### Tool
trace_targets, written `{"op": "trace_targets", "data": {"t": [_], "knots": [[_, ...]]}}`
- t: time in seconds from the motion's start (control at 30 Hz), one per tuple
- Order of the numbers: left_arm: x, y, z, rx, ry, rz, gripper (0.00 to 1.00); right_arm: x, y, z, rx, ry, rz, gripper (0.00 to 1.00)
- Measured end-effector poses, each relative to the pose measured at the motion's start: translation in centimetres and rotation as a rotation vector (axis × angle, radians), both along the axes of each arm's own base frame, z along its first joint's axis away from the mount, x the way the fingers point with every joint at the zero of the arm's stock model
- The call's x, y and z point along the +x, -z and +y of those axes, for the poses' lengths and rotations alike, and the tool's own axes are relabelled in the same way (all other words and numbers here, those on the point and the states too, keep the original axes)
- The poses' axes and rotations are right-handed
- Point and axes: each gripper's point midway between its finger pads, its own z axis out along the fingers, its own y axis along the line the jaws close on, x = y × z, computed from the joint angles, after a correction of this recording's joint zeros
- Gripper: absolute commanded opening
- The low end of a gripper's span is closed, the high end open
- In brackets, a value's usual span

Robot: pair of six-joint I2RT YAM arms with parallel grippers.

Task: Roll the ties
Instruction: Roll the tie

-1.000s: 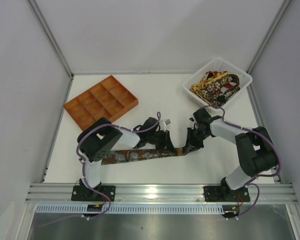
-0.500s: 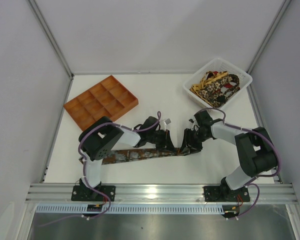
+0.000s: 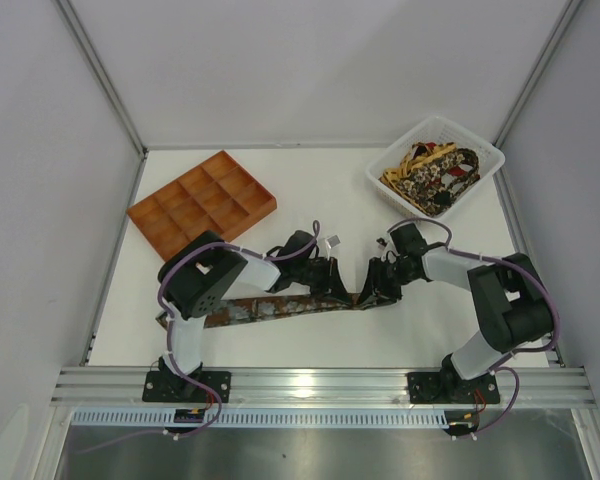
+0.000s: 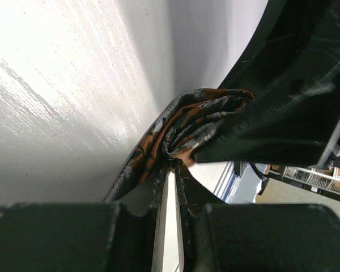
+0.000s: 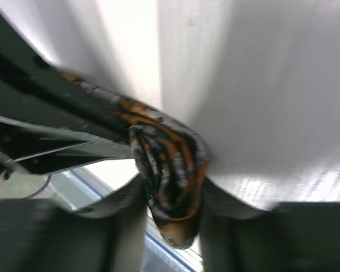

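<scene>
A rust-orange, brown and grey patterned tie (image 3: 270,308) lies flat along the near part of the table. Its right end is wound into a small roll (image 3: 364,298). My right gripper (image 3: 377,288) is shut on that roll; in the right wrist view the roll (image 5: 169,170) sits squeezed between the two fingers (image 5: 229,212). My left gripper (image 3: 338,284) is right beside it to the left. In the left wrist view its tips (image 4: 174,167) are pinched on the tie's fabric just under the roll (image 4: 187,124). More ties (image 3: 432,172) lie heaped in the white basket.
The white basket (image 3: 404,146) stands at the back right. An orange compartment tray (image 3: 202,200) stands at the back left. The aluminium rail (image 3: 320,382) runs along the near edge, and the two arms crowd together over the tie's right end.
My right gripper has shifted a little to the left with the roll, closing up on my left gripper. The flat part of the tie has not moved.
</scene>
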Motion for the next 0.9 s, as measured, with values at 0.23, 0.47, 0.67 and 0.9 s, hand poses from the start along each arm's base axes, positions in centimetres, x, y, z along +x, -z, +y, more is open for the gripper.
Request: {"op": "trace_targets", "data": {"t": [0.23,0.47,0.67,0.9], "knots": [[0.1,0.0,0.0,0.003,0.002,-0.005,0.15,0.3,0.4,-0.6,-0.053,0.006,0.011,0.0],[0.3,-0.7,0.5,0.033,-0.005,-0.033,0.18,0.9,-0.3,-1.5,-0.164,-0.003,0.005,0.0],[1.5,-2.6,-0.6,0.002,-0.002,-0.075,0.19,1.0,-0.6,-1.9,-0.214,-0.015,0.001,0.0],[2.8,-2.8,-1.9,-0.021,-0.006,-0.092,0.18,0.7,-0.7,-1.5,-0.23,-0.037,0.006,0.0]]}}
